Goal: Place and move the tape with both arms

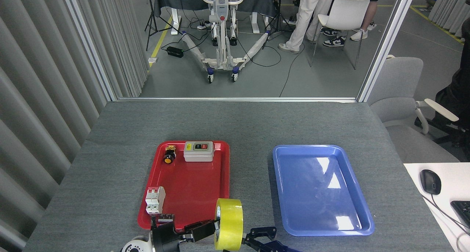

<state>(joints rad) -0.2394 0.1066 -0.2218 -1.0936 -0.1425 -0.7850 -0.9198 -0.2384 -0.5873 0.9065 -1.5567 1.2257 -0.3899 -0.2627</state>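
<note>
Here the tape (228,224), a wide yellow roll, is held on edge in the air above the near side of the grey worktop (235,123), its round face turned to the left and its white core just showing. It is over the near right corner of the red tray (189,186) and partly over the gap between that tray and the blue tray (319,189). The left tool (211,227) is reaching in from the bottom left, and its dark fingers are closing on the tape at the roll's left face, holding it up. The right tool (259,234) is coming in from the bottom edge just to the right of the roll, its blue-black claws closing on the tape; whether a claw tip is touching the tape is not clear. On the red tray, a grey switch box (198,151) is lying at the far end with a small yellow push button (169,154) beside it, a white and red breaker (155,200) is sitting near the left rim, and a small dark part (166,218) is lying just behind the left arm. The blue tray is holding nothing.
</note>
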